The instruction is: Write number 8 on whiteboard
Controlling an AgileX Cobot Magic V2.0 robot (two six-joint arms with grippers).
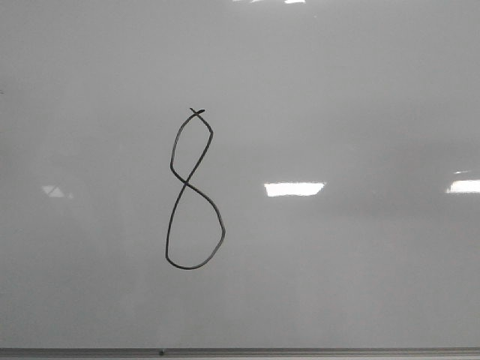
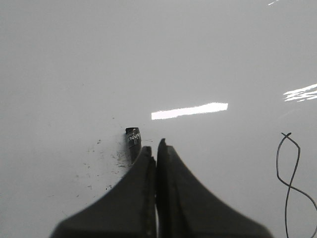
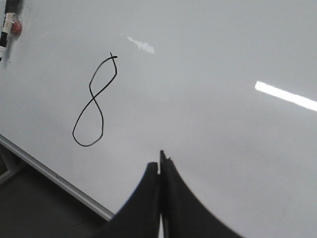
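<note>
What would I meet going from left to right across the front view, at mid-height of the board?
Faint triangular reflection → the number 8 → bright rectangular reflection → another reflection at the right edge, all on the whiteboard.

Whiteboard [image 1: 360, 90]: the whole front view is filled by it; its frame edge [image 1: 300, 352] is set along the near side. Number 8 [image 1: 193, 191]: drawn on the board, placed slightly left of centre, its larger loop toward the frame edge and its crossed tails at the far end. Left gripper [image 2: 156, 148]: held over the board, well apart from the figure; a marker [image 2: 133, 141] is seen just beside its fingertips. Right gripper [image 3: 159, 166]: held over the board near the frame edge, apart from the figure.
</note>
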